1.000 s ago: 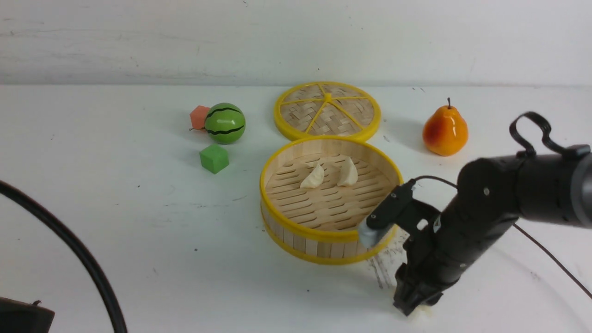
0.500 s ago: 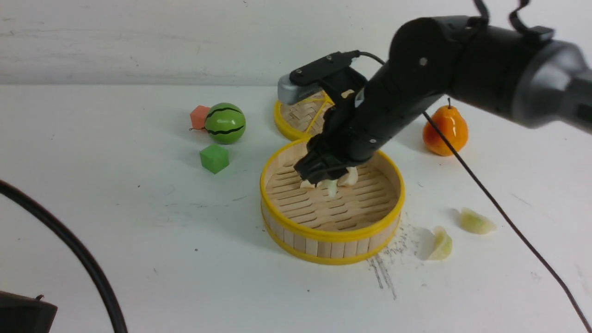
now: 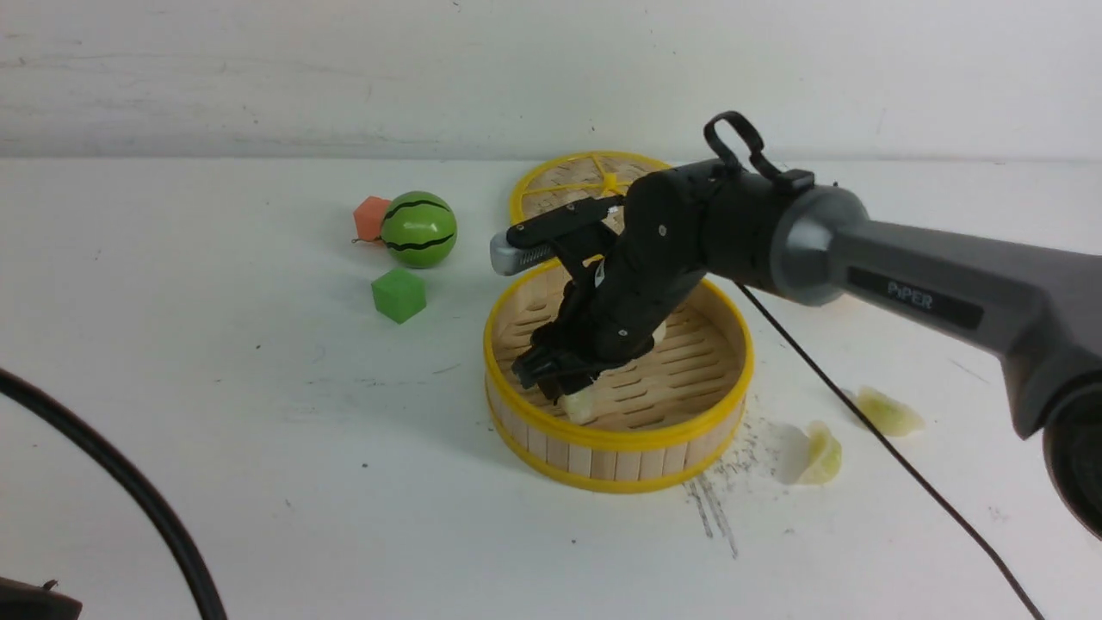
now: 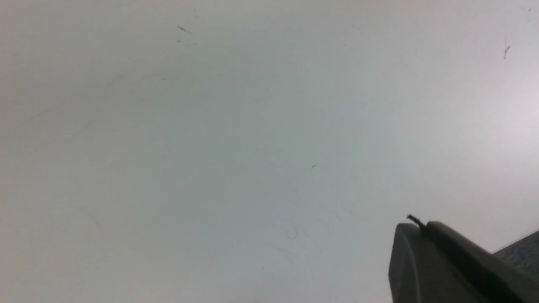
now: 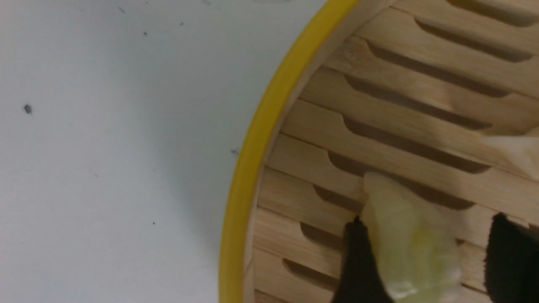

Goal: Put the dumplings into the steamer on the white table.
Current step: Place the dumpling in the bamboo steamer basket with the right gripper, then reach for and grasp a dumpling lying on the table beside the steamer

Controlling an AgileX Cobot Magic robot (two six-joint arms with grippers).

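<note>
Dumplings are split between basket and table. One green dumpling (image 3: pixel 578 405) lies on the slats inside the steamer (image 3: pixel 603 462), close to its near wall and right under the right claw (image 3: pixel 555 376). A bit of a cream dumpling (image 5: pixel 516 151) shows on the slats farther in. The arm hides the rest of the floor there. Two more green dumplings (image 3: pixel 820 454) (image 3: pixel 887 412) lie on the table (image 3: pixel 258 430) to the right of the steamer, near each other but apart, outside its wall.

The lid (image 3: pixel 560 176) lies flat just behind the steamer, half hidden by the arm. To the left, well apart from the steamer, sit a watermelon (image 3: pixel 418 229) with an orange block (image 3: pixel 370 218) against its far side, and a green cube (image 3: pixel 399 295) in front of them.

The right arm (image 3: pixel 861 258) reaches in from the right, crosses above the steamer's far rim and bends down at the wrist, so that the claw points down into the near left part of the basket. Its cable (image 3: pixel 861 413) trails over the table between the two loose dumplings. The right claw is released. In the wrist view the green dumpling rests on the slats between the black fingers (image 5: pixel 358 261), leaning on one, with a clear gap to the other.

The left claw (image 4: pixel 421 235) hangs over bare table, clenched, its fingers flush together.
</note>
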